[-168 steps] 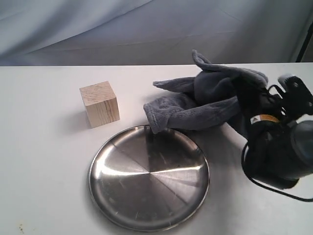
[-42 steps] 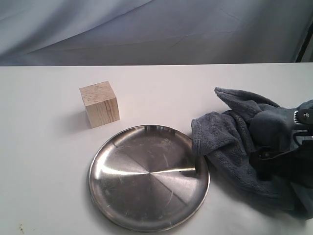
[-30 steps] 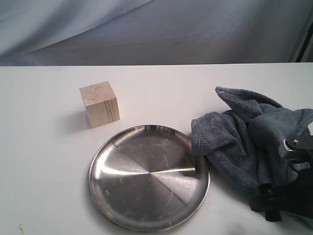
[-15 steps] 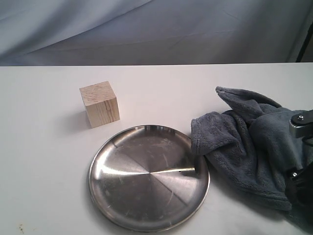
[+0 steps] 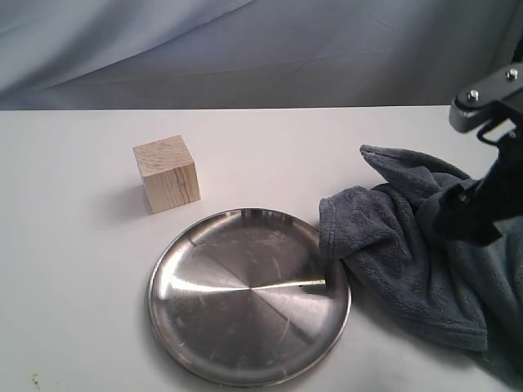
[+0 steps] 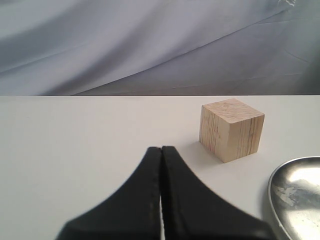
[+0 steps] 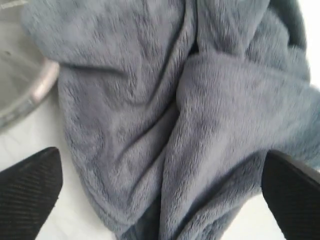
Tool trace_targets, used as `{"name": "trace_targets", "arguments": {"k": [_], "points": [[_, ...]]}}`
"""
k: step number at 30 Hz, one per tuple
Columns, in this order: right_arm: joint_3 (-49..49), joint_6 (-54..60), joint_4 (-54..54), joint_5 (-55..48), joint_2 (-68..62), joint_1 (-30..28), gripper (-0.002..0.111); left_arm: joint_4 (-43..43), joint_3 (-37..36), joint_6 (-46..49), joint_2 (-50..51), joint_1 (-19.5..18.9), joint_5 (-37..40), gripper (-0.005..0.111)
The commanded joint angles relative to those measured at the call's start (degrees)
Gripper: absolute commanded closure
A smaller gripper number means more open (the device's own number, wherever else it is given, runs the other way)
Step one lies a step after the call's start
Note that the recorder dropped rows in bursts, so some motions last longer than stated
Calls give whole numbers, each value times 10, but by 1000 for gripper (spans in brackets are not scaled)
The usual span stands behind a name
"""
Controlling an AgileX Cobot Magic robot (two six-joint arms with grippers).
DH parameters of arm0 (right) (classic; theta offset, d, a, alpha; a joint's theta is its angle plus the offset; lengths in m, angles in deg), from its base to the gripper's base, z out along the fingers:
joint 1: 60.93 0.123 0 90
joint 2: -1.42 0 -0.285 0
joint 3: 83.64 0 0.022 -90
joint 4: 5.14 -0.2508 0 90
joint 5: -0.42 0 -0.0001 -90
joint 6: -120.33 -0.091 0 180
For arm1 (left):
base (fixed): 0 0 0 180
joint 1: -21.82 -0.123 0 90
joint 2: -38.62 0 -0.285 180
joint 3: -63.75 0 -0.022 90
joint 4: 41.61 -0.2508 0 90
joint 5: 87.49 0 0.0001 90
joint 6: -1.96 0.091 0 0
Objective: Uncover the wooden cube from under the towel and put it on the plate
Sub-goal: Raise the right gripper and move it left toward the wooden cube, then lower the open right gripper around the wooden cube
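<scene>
Right claw [image 7: 160, 189] spread apart over the towel [image 5: 400, 245], left claw [image 6: 161, 165] pinched together facing the cube [image 5: 167, 174], bare on the counter [image 5: 73, 278] beside the plate [image 5: 249, 296]: reach in like that and you'll knock it away.

- No writing, number or brand mark can be read on the plate [image 5: 245, 314], the wooden cube [image 5: 167, 174] beside it, or the towel [image 5: 409, 261].
- The right gripper [image 7: 161, 192] seems unmarked too, though it is blurred.

Black right arm [image 5: 478, 204], grey bracket [image 5: 486, 102] (two screws), ribbed black jaws
</scene>
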Motion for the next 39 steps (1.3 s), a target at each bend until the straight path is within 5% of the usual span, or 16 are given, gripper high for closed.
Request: {"name": "trace_targets", "arguments": {"k": [1,4,13,17,28,36,39], "points": [[65,21,-17,-18,-24,18,5,3,-3,-2,-2,-2,-4,106],[104,30,-48,-25,-57,35,11,3,-3,-4,-2,-2,-4,106],[249,65,-63,-25,-187,114,59,3,-3,-4,-2,-2,-4,106],[311,43,-86,-33,-246,145,70,3,-3,-1,-2,-2,-4,106],[483,-12,-107,-87,-393,213,52,3,-3,-1,-2,-2,-4,106],[583,-13,-110,-30,-471,267,10,3,-3,-3,-2,-2,-4,106],[597,-24,-109,23,-493,279,3,3,-3,-3,-2,-2,-4,106]]}}
